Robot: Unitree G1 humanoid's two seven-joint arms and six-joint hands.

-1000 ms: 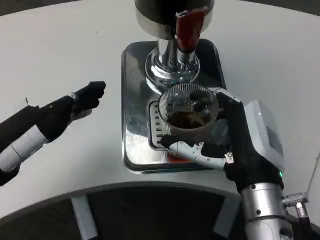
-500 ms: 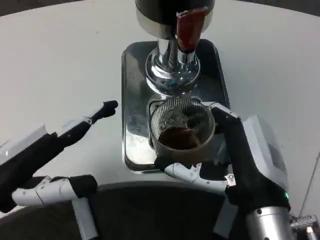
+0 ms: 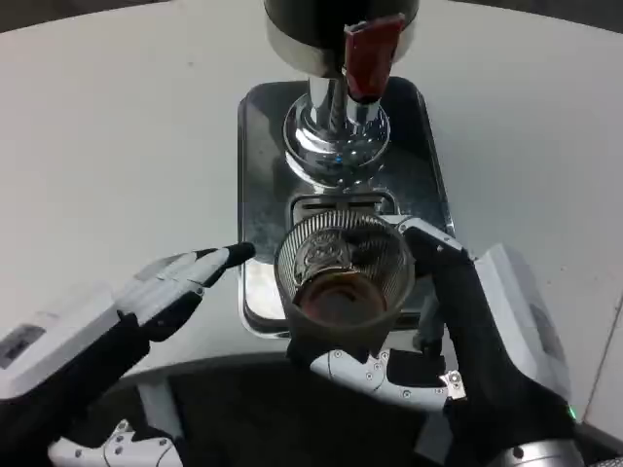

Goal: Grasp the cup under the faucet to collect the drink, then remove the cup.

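Head view: you are looking down at the cup (image 3: 343, 282), a ribbed clear glass with dark drink in its bottom, tipped, mouth toward the camera.
Cup's place: it sits on the near side of the faucet (image 3: 368, 58), over the near edge of the steel drip tray (image 3: 261, 146), no longer under the red spout.
Right hand: your right hand (image 3: 443, 336) is clamped on the cup; dark fingers wrap its right side and a white finger (image 3: 365, 368) curls under its near wall.
Left hand: your left hand (image 3: 161, 292) is to the left of the cup, fingers apart and stretched toward it, holding nothing; the tips are just beside the glass, and you cannot tell whether they touch.
Key relation: the cup's long axis leans toward the camera, and the holding hand is on its right and near sides, so the free way out is toward you and to the right, away from the faucet.
Stage, as a judgement: the drink looks collected; what remains is carrying the cup off the tray and setting it on the white counter (image 3: 117, 126).
In the way: the left fingertips close off the cup's left side, and the tray's raised rim lies under it.
Risk: tilt the glass further and the drink will slop.
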